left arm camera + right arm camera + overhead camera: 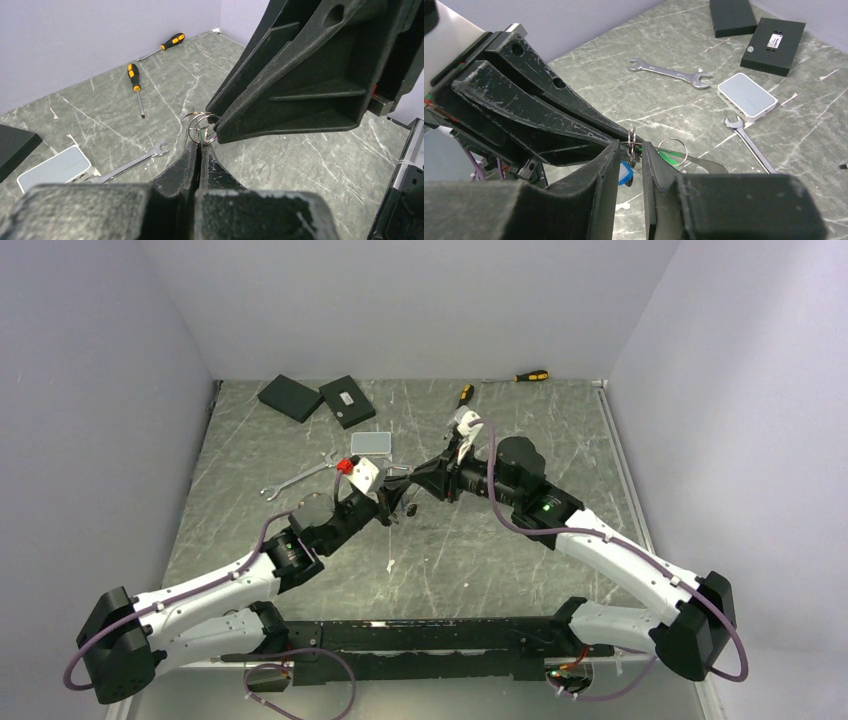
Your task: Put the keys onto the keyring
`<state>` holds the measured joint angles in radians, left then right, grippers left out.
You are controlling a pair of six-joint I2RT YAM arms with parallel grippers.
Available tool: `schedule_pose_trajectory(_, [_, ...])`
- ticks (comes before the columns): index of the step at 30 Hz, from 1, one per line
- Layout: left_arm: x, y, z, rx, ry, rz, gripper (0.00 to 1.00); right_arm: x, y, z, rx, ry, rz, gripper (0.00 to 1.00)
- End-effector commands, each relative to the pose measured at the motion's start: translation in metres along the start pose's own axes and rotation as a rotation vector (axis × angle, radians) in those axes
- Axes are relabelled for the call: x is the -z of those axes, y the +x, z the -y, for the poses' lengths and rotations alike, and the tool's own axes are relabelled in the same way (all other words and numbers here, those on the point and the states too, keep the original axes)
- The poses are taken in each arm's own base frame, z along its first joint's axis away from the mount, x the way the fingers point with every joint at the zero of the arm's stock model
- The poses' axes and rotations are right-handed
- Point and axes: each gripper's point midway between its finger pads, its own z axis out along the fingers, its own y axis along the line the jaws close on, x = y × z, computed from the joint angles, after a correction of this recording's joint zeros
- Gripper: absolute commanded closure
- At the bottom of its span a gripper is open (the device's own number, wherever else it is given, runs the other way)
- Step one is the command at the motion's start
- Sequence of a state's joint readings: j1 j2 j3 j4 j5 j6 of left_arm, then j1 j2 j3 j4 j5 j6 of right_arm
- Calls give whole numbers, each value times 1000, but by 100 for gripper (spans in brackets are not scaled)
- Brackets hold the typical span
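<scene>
Silvery keyring held up off the table, about mid-workspace, seen as 2 or 3 overlapping thin loops; cannot tell whether 1 coil or separate rings. Under it hang the keys, told by a blue tag and a green tag beside a further loop. Whether either is already threaded: cannot tell.

State of left gripper: jaws fully closed, pinching the keyring's lower edge at the very tips. State of right gripper: jaws partly apart, straddling the wire, nothing visibly clamped.

Risks, as judged:
- left pinch is on thin wire at the fingertips only; a sideways push from the right fingers could twist it out, dropping ring and keys to the table
- right jaws, if closed here, may catch a tag instead of the wire
- 2 sets of fingertips almost touching; collision likely if either advances
</scene>
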<state>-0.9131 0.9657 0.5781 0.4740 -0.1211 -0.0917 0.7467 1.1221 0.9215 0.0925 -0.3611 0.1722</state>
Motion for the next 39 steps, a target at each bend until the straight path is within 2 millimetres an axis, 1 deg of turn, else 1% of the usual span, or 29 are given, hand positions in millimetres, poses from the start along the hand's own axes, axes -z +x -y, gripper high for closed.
schedule_pose_trajectory(1, [-2, -35, 4, 26, 13, 124, 100, -6, -15, -4, 42, -26, 36, 74])
schedule_pose_trajectory(4, [-2, -34, 4, 27, 16, 128, 100, -7, -13, -4, 41, -33, 32, 77])
schedule_pose_trajectory(9, [-2, -31, 4, 25, 18, 121, 100, -6, -17, -4, 50, -27, 49, 90])
schedule_pose_trajectory(11, [-2, -30, 4, 25, 15, 117, 100, -5, -19, -4, 55, -23, 52, 92])
schedule_pose_trajectory(13, [-1, -28, 3, 24, 14, 115, 100, -5, -20, -5, 57, -24, 51, 89])
schedule_pose_trajectory(15, [-1, -27, 3, 27, 13, 115, 100, -4, -21, -6, 60, -28, 51, 82])
schedule_pose_trajectory(16, [-1, -26, 3, 29, 14, 114, 100, -4, -21, -6, 58, -29, 49, 79])
schedule_pose_trajectory(25, [-1, -26, 4, 29, 16, 110, 100, -6, -22, -6, 58, -32, 48, 78])
schedule_pose_trajectory(29, [-2, -23, 3, 30, 15, 105, 100, -5, -26, -8, 62, -41, 59, 71])
schedule_pose_trajectory(30, [14, -55, 4, 41, 24, 195, 100, -4, -27, -9, 63, -43, 62, 71])
schedule_pose_trajectory(31, [0, -26, 4, 33, 17, 116, 100, -4, -28, -9, 64, -43, 63, 70])
schedule_pose_trajectory(32, [-2, -23, 4, 33, 18, 108, 100, -5, -27, -10, 64, -46, 60, 70])
schedule_pose_trajectory(36, [-2, -22, 5, 31, 21, 105, 100, -6, -26, -9, 62, -47, 55, 74])
schedule_pose_trajectory(39, [-2, -22, 4, 30, 20, 103, 100, -6, -28, -10, 64, -48, 65, 75])
